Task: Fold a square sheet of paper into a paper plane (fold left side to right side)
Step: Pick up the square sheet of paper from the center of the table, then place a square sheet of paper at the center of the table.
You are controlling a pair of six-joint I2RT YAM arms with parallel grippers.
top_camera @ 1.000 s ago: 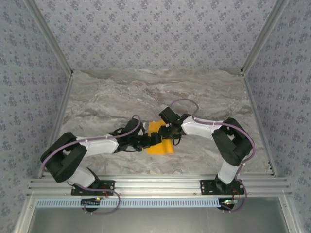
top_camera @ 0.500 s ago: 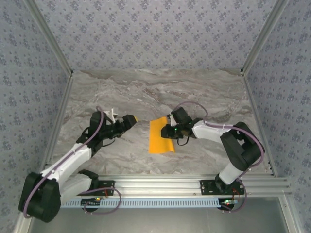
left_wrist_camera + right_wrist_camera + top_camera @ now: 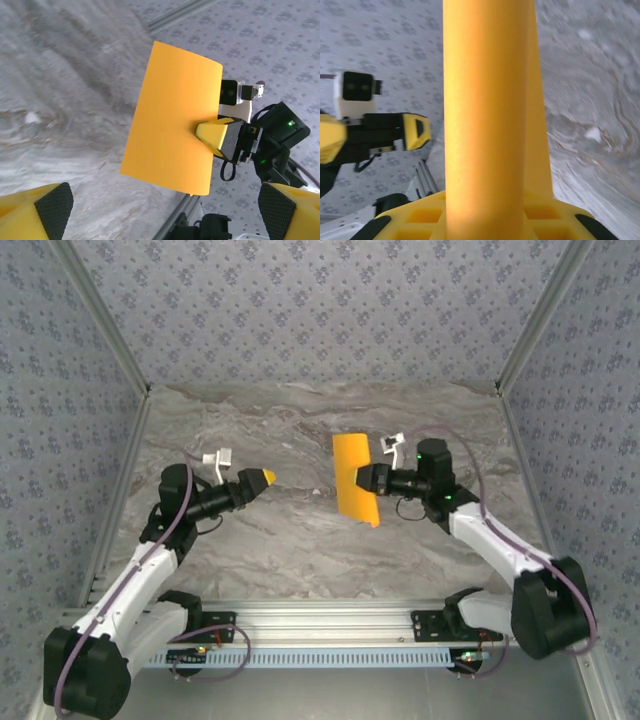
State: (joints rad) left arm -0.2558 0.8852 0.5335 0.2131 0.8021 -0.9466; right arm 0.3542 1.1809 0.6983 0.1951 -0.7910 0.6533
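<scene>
The right fingers [image 3: 372,480] are closed down narrow on the square sheet of paper [image 3: 356,480], pinching it at its edge on their own side. The sheet hangs in the air in front of those fingers, clear of the marbled counter [image 3: 300,430], and stands roughly on edge. It stretches to both sides of the fingertips, facing the left arm. From the left wrist view the paper [image 3: 175,145] shows as a plain orange panel, taller than it is wide. One yellow right finger [image 3: 215,136] presses on its face near the gripped edge. From the right wrist view the sheet [image 3: 485,100] rises straight out from between the fingers [image 3: 545,215]. It looks doubled over, with a rounded bend facing the camera and a second layer just behind it.

The left fingers [image 3: 262,478] are spread as wide as they go and hold nothing. They point at the sheet from well apart, with bare counter between their tips and the paper.
</scene>
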